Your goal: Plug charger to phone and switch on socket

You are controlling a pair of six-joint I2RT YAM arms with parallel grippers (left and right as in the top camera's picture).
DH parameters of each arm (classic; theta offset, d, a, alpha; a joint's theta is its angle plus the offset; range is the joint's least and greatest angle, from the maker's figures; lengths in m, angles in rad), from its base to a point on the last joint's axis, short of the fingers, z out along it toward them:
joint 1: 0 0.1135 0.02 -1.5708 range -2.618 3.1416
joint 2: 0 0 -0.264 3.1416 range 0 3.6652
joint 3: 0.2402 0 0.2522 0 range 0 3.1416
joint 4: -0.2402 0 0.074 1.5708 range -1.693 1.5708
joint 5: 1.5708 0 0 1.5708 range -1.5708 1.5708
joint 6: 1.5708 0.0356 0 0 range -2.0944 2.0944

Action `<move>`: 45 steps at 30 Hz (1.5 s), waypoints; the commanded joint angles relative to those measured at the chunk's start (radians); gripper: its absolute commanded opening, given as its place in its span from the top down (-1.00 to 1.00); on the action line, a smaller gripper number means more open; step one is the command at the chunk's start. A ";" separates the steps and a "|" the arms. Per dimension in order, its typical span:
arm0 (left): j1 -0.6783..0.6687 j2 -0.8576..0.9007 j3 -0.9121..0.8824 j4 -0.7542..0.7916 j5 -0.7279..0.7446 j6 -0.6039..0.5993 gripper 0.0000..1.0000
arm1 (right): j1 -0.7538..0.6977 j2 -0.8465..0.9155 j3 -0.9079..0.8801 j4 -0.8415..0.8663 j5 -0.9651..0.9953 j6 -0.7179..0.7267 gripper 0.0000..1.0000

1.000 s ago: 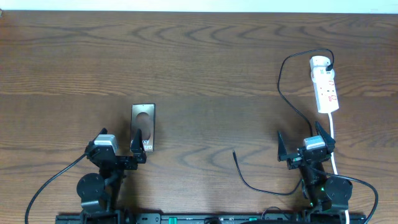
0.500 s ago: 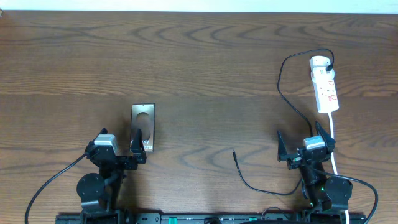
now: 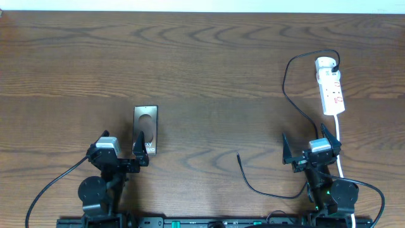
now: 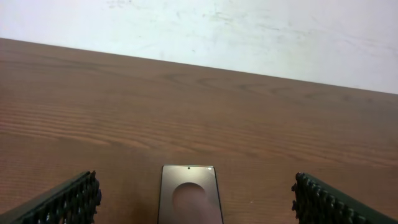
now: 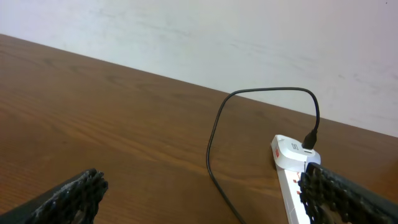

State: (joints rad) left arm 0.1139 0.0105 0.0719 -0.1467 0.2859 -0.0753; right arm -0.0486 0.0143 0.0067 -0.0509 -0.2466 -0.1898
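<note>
The phone lies flat on the table at the left, bronze-brown with an oval mark; it also shows in the left wrist view, centred just ahead of my open left gripper. The white socket strip lies at the far right, and it shows in the right wrist view. The charger's black plug sits in the strip's far end. Its thin black cable loops left and runs down, ending in a loose connector tip on the table. My right gripper is open and empty, left of the strip's white cord.
The strip's thick white cord runs toward the right arm base. A white wall stands behind the table's far edge. Black robot cables trail from both wrists at the front.
</note>
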 commanded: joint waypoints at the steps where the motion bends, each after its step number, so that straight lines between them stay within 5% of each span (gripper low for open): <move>1: -0.003 0.000 -0.015 -0.028 0.012 -0.004 -0.96 | -0.005 -0.008 -0.001 -0.005 0.008 -0.006 -0.98; 45: -0.003 0.035 0.077 -0.006 0.018 -0.004 -0.96 | -0.005 -0.008 -0.001 -0.005 0.008 -0.006 -0.98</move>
State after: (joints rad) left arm 0.1139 0.0212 0.0837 -0.1547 0.2893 -0.0753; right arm -0.0486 0.0143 0.0067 -0.0509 -0.2462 -0.1898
